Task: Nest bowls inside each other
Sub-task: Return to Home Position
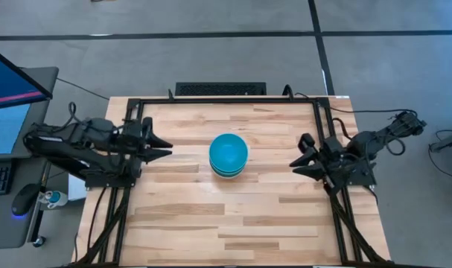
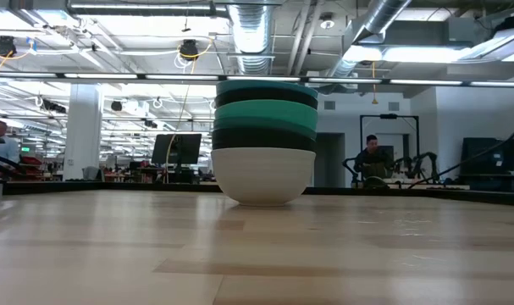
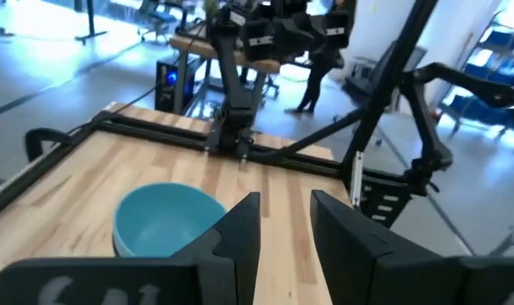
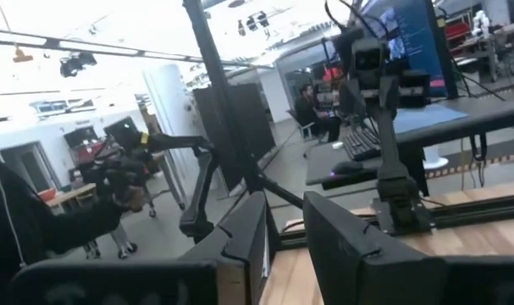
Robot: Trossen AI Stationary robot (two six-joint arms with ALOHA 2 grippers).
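Observation:
The bowls stand as one nested stack [image 1: 228, 155] at the table's middle, its bottom resting on the wood. In the low view the stack [image 2: 264, 141] has the white bowl lowest, then black, turquoise, black and teal rims above it. A turquoise bowl tops the stack in the left wrist view [image 3: 166, 220]. My left gripper [image 1: 165, 147] is open above the table's left edge, apart from the stack. My right gripper [image 1: 295, 162] is open near the right edge, also apart from it. Its fingers [image 4: 284, 237] point level, toward the stack's side of the table, which this view misses.
A black frame [image 1: 229, 100] runs around the table's far, left and right edges. A monitor, keyboard and mouse [image 1: 21, 199] sit on a desk left of the table. People and workstations show in the room beyond. Bare wood surrounds the stack on all sides.

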